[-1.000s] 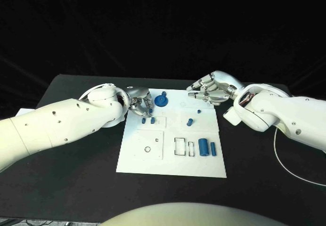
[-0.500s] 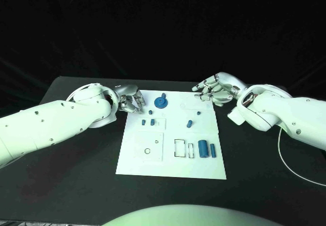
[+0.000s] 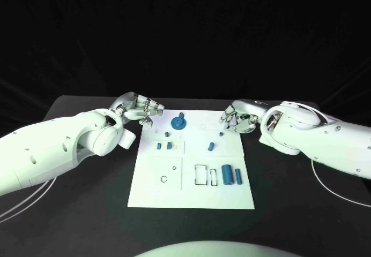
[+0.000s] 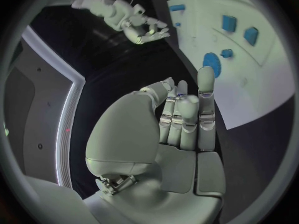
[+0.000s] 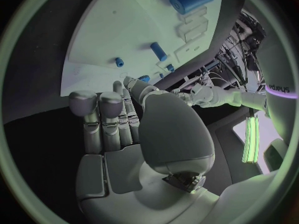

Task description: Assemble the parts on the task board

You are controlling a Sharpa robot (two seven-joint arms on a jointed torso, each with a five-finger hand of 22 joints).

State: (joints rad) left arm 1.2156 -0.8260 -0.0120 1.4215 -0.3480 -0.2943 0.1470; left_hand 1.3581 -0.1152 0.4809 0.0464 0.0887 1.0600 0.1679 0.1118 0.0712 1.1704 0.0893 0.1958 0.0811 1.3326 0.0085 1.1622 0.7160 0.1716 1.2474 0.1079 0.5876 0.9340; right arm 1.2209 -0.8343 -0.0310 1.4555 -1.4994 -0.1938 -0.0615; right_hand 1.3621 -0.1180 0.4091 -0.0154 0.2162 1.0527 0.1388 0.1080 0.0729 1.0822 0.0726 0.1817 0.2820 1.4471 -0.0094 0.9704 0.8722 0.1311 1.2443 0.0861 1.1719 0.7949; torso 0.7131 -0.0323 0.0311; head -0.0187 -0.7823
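Observation:
The white task board [image 3: 189,190] lies mid-table. On it are a blue disc with a knob [image 3: 178,124], two short pegs [image 3: 164,145], a blue piece [image 3: 209,145] and a thick cylinder [image 3: 227,174] beside a thinner one [image 3: 239,175]. My left hand [image 3: 139,110] hovers off the board's far left corner, fingers partly curled, holding nothing. My right hand [image 3: 238,116] sits at the far right edge, also holding nothing. The left wrist view has the left hand [image 4: 181,119], the disc [image 4: 212,63] and the right hand [image 4: 146,30]. In the right wrist view the right hand [image 5: 118,129] faces the board [image 5: 124,45].
Outlined slots [image 3: 206,175] sit on the board beside the cylinders, and a raised square with a small ring [image 3: 164,178] is at the board's left. A white cable [image 3: 325,187] trails over the black table at the right.
The camera has shifted. My left hand has drawn back from over the board's left pegs to its far left corner. My right hand has come down beside the far right edge.

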